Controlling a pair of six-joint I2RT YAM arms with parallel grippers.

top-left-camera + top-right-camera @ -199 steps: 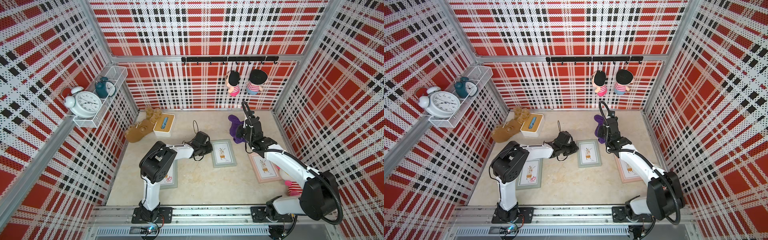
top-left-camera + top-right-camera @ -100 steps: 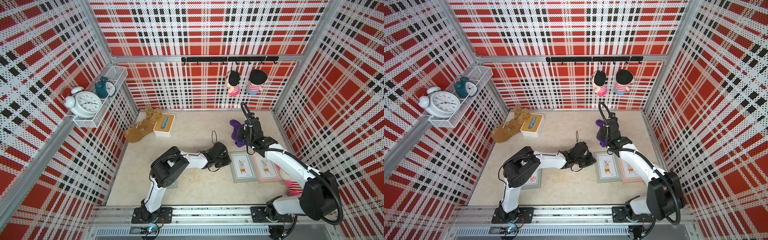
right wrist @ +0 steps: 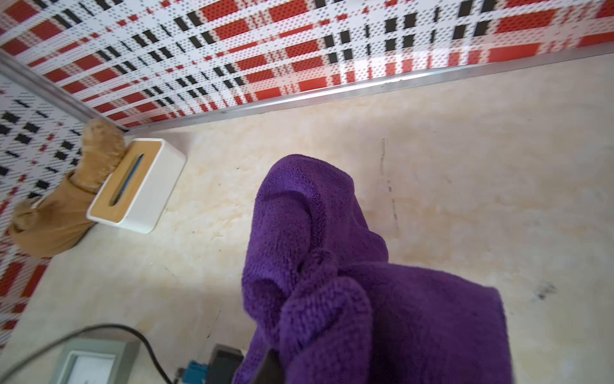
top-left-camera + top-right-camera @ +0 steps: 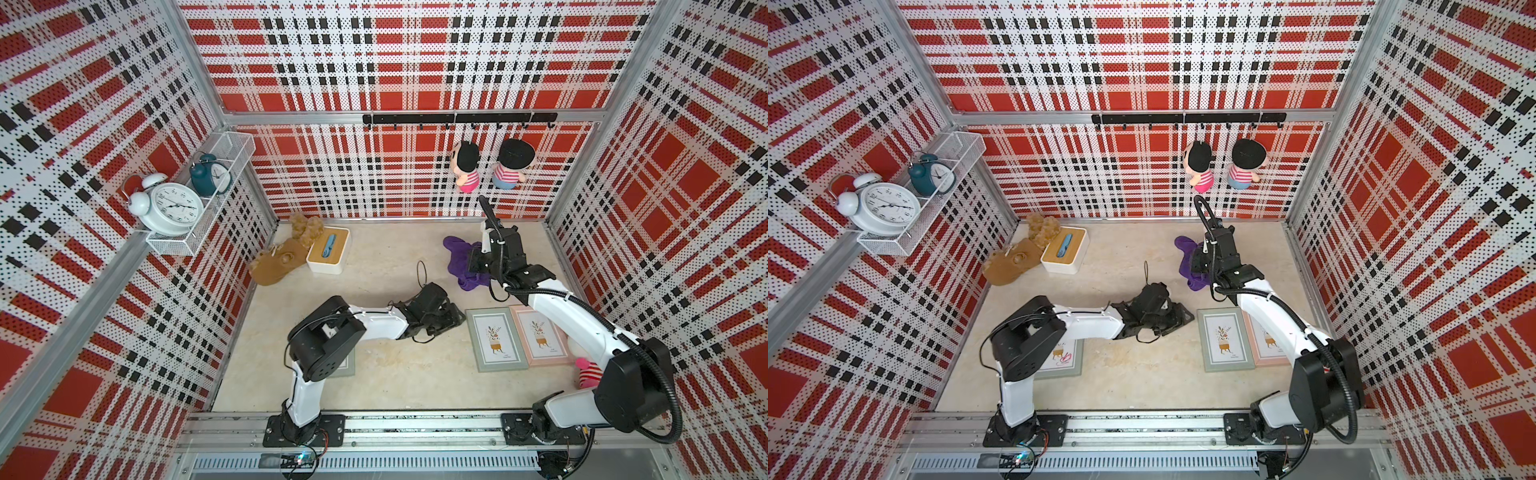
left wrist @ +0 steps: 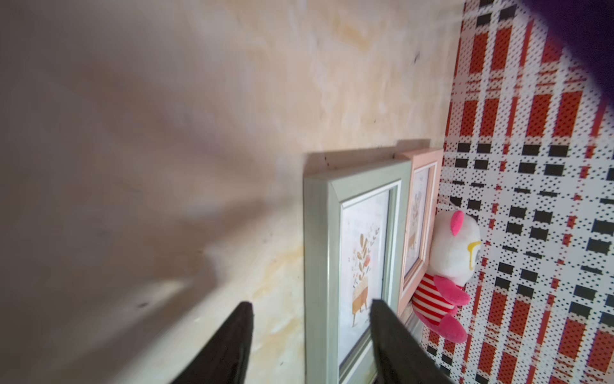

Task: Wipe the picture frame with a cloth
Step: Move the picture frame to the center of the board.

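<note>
Cloth point(image 3: 315, 232) bunched around right jaws; pink frame point(image 4: 540, 340) partly behind right arm point(image 4: 577, 322)

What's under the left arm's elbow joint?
A picture frame lying flat; only one corner and part of its print show. The left arm covers the rest.

Two arms of one make: the left arm point(image 4: 374, 322) and right arm point(image 4: 569, 318) both have smooth white links set between bulky black joint housings. The biggest housing is a rounded black drum at the elbow. Each arm is mounted on a black base plate point(image 4: 332, 424) bolted to a silver rail point(image 4: 415, 424). A ribbed black hose point(image 4: 677, 409) runs along the right arm. The left gripper point(image 5: 311, 302) has two matte black fingers point(image 5: 232, 342) — flat and tapering.
</note>
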